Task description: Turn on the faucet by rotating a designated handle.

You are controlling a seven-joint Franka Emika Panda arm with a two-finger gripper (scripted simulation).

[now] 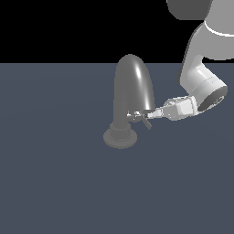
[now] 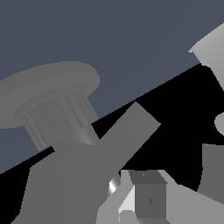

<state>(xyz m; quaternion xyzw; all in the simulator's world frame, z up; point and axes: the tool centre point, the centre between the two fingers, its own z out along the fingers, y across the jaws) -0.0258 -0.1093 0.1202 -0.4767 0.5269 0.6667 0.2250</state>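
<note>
I saw one grey faucet [image 1: 131,93] standing on the dark bench [image 1: 55,183], with one small silvery handle [image 1: 135,114] jutting from its neck. My single arm's fingers [image 1: 145,118] reached in at that handle from the exterior view's right; I could not tell their spread. Only the wrist view showed the ribbed column [image 2: 57,120] and round base [image 2: 48,85] close up.

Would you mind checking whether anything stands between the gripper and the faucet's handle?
Nothing visible does. The gripper is already at the small bright handle on the faucet, beside the neck on the exterior view's right. Whether the fingers touch it cannot be told.
</note>
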